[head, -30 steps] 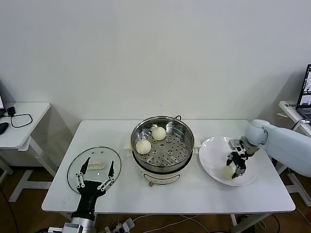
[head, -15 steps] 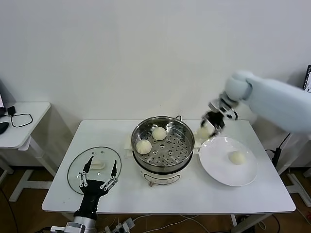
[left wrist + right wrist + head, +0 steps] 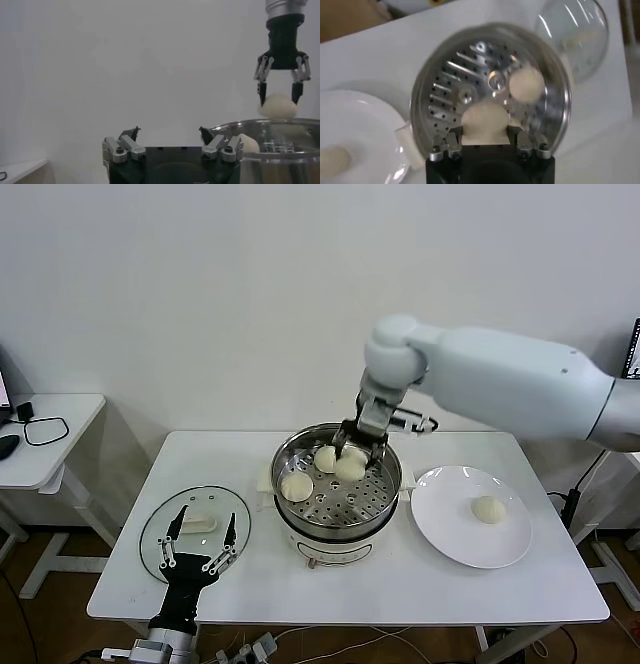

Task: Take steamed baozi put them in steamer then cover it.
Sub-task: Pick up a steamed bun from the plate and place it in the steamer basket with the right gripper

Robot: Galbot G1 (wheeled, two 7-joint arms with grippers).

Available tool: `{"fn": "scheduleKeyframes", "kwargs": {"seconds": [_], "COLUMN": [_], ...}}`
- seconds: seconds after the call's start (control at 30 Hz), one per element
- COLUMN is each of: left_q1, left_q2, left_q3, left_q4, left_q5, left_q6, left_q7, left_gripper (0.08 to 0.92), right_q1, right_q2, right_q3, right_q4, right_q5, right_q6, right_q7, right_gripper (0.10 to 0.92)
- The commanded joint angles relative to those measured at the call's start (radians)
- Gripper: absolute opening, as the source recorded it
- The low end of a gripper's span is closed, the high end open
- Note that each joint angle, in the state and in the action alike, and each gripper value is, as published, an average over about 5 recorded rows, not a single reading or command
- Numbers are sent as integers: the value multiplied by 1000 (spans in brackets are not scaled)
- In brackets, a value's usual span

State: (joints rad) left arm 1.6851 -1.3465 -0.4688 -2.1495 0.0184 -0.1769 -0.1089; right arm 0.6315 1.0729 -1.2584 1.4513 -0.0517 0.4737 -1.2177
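A: How much room was there around the steamer [image 3: 336, 482]?

B: It stood mid-frame in the head view on the white table [image 3: 250, 584]. The table's near edge ran along the lower part of the frame, with bare tabletop in front of the pot. To its right the white plate [image 3: 445, 529] sat just beside the steamer's side handle; at lower left the glass cover [image 3: 195, 529] lay flat near the table's front left corner, close beside the pot.

A: And the right gripper [image 3: 353, 456]?

B: It hung over the steamer's tray, fingers closed around one steamed baozi [image 3: 350, 468], the bun gripped between the tips. In the left wrist view that gripper [image 3: 278, 87] held the bun [image 3: 277, 106] just above the pot's rim [image 3: 260, 125]. The right wrist view showed the held bun [image 3: 485, 119] between the fingers, with the perforated tray [image 3: 465, 95] beneath.

A: What was inside the pot?

B: Two buns rested on the tray: one toward the left [image 3: 295, 486], one farther back [image 3: 325, 458], just beside the held one.

A: Anything on the plate?

B: One bun [image 3: 487, 508], right of centre.

A: The left gripper [image 3: 196, 549]?

B: At lower left, above the cover, fingers spread wide, gripping nothing. A small side table [image 3: 40, 439] stood at the frame's left edge.
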Motion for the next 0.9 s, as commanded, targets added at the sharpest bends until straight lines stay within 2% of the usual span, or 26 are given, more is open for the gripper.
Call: {"fn": "scheduleKeyframes", "kwargs": {"seconds": [0.03, 0.5, 0.67, 0.77, 0.9], "left_q1": [1, 8, 10, 11, 9], "left_q2": [-4, -3, -4, -4, -5], "left_q3": [2, -8, -9, -12, -13], "left_q4": [-6, -2, -3, -2, 0], "left_q5": [-1, -1, -1, -1, -1], "left_q6": [0, -9, -9, -9, -9], "left_q7": [-1, -2, -4, -4, -4], "left_gripper": [823, 823, 823, 823, 823], "right_q1": [-110, -198, -200, -182, -142], "right_q2": [45, 84, 78, 51, -34], "right_q3": [0, 36, 59, 96, 182], "right_q4": [100, 47, 52, 66, 71], "right_q5": [-189, -306, -327, -314, -196], "right_q6": [129, 151, 142, 122, -4], "right_q7": [19, 33, 38, 19, -71], "right_gripper": [638, 670, 766, 812, 822]}}
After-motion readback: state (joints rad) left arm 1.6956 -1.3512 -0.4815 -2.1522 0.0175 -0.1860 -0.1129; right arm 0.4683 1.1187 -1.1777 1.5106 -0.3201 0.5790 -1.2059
